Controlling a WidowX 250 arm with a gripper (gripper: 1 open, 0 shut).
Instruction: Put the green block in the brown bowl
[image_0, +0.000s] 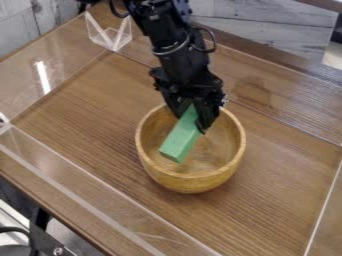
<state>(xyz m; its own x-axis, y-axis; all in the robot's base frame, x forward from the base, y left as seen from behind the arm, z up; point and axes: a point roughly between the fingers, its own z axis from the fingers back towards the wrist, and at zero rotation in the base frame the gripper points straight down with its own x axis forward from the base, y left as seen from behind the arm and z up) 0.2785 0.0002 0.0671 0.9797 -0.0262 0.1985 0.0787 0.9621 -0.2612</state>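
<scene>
The brown bowl sits on the wooden table near the middle of the view. Inside its hollow the green block stands tilted, its lower end down in the bowl and its upper end between my fingers. My black gripper hangs over the bowl's far side, pointing steeply down, shut on the block's upper end. The arm rises up and left from there and hides part of the bowl's far rim.
A clear plastic wall rims the wooden table along the near and left edges. A clear folded plastic piece lies at the back left. A grey ledge runs along the back right.
</scene>
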